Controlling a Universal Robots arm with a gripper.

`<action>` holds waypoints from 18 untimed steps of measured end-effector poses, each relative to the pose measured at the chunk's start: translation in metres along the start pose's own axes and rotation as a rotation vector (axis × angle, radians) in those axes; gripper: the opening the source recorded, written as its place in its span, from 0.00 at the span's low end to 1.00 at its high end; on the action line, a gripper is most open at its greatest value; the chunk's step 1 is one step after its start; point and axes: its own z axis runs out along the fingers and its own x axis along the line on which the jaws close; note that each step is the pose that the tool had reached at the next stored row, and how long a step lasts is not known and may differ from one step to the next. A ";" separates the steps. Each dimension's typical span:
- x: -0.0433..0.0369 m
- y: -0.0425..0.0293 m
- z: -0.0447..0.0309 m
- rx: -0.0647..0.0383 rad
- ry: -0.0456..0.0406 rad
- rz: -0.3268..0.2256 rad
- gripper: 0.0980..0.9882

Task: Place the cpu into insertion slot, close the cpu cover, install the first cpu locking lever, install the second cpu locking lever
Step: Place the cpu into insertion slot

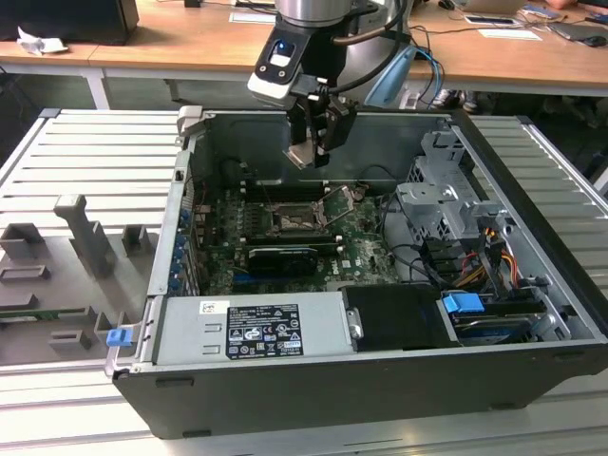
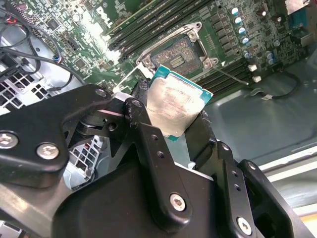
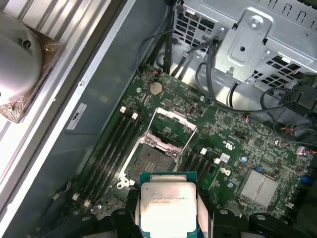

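In the exterior view, the case wall (image 1: 185, 190) is edging the board at 9 o'clock from the socket (image 1: 290, 220). The socket is lying bare, its cover (image 1: 340, 201) tipped up at 2 o'clock, while the drive cage (image 1: 446, 214) is crowding 3 o'clock. My gripper (image 1: 313, 142) is hanging in open air at the socket's 12 o'clock, fingers pinching the chip (image 1: 302, 152) by two opposite edges.

Robotics lab: an open desktop computer case (image 1: 380, 380) lies below a robot arm's (image 1: 318, 14) fingers (image 1: 337, 128) on a ribbed metal bench (image 1: 95, 152), with grey fixture blocks (image 1: 85, 233) to the exterior view's left and cable-strewn wooden desks (image 1: 190, 38) behind.
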 end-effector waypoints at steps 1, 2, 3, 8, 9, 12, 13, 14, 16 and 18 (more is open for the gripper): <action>0.0000 0.0000 0.0002 0.000 -0.0002 0.002 0.50; 0.0000 0.0000 0.0004 0.000 -0.0004 0.005 0.50; 0.0000 0.0000 0.0006 0.000 -0.0006 0.007 0.50; 0.0000 -0.0001 0.0016 0.000 -0.0015 0.019 0.50; 0.0000 -0.0002 0.0018 0.000 -0.0017 0.020 0.50; -0.0001 -0.0002 0.0021 0.000 -0.0021 0.025 0.50; -0.0001 -0.0002 0.0023 0.000 -0.0023 0.027 0.50; -0.0001 -0.0002 0.0024 0.000 -0.0024 0.029 0.50; -0.0001 -0.0002 0.0027 -0.001 -0.0027 0.032 0.50; -0.0001 -0.0003 0.0029 -0.001 -0.0030 0.035 0.50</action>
